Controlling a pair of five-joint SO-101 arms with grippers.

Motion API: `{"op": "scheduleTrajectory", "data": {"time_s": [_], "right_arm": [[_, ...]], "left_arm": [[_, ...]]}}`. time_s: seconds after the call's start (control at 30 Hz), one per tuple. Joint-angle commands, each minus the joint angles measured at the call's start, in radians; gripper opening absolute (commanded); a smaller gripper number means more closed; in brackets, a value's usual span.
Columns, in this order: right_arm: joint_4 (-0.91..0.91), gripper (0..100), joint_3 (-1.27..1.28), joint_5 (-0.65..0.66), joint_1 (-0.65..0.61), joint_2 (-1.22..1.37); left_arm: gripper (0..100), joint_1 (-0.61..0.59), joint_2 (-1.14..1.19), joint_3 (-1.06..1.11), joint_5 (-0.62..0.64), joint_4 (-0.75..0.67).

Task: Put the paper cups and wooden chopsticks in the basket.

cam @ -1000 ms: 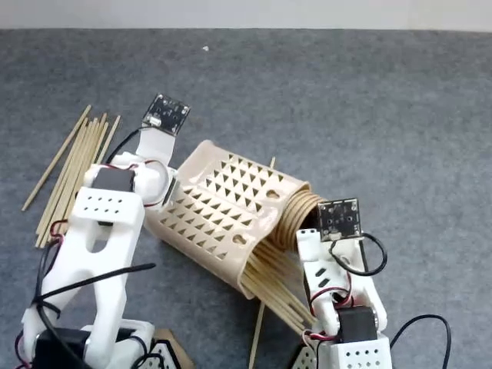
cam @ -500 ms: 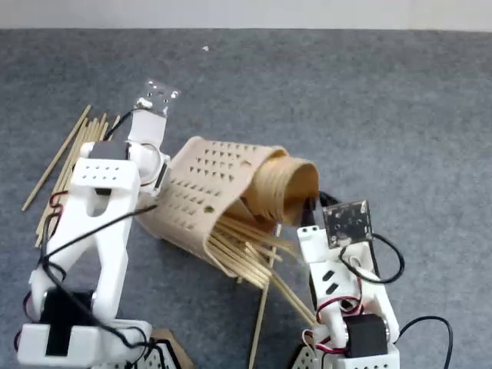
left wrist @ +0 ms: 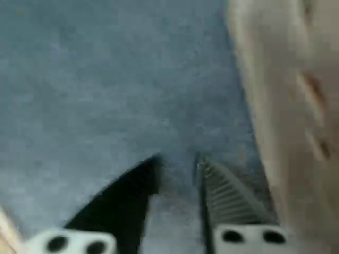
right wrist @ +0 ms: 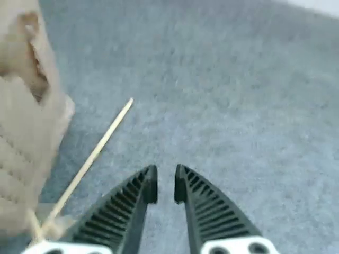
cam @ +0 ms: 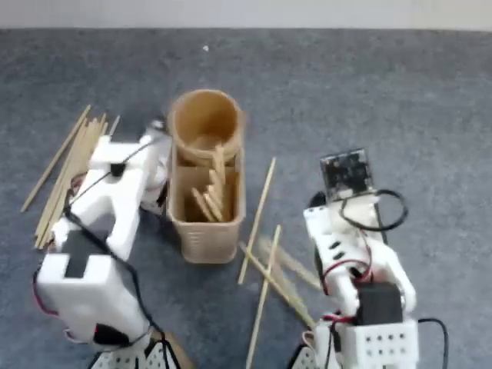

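High view: paper cups (cam: 204, 121) are seated in the basket (cam: 206, 234), wooden chopsticks (cam: 258, 219) scattered beside it. Left pincer (left wrist: 179, 161) and right pincer (right wrist: 166, 174) are parted slightly, empty; the basket could be toppled if nudged.

The upright plastic basket (cam: 204, 234) is pale beige, and the round paper cups (cam: 204, 119) are a warmer tan. The thin wooden chopsticks (cam: 69, 169) are straw-yellow. The flecked table surface (cam: 384, 92) is grey. The left arm (cam: 115, 200) and right arm (cam: 354, 261) are white, and the right gripper (right wrist: 165, 182) is ribbed black.
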Motion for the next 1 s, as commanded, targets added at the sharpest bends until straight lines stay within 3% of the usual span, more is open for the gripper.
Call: {"op": "scheduleTrajectory", "data": {"time_s": [0.0,0.17,0.37,0.57,0.8,0.97], "right_arm": [[0.074,7.7,-0.114,0.002,0.016,0.01],[0.142,7.7,-0.125,0.003,0.018,0.015],[0.119,7.7,0.101,0.018,0.088,0.018],[0.248,8.0,0.177,0.17,0.077,0.019],[0.331,8.0,0.179,0.227,-0.019,0.059],[0.292,8.0,0.177,0.224,-0.16,0.231]], "left_arm": [[14,0.004,0.067,-0.05,-0.005,0.061],[14,-0.016,0.056,-0.061,-0.003,0.057],[14,-0.105,-0.053,-0.061,0.08,0.008],[15,-0.159,-0.28,-0.012,0.153,0.008],[15,-0.156,-0.601,0.142,0.175,0.006],[15,-0.157,-0.691,0.262,0.175,-0.034]]}}
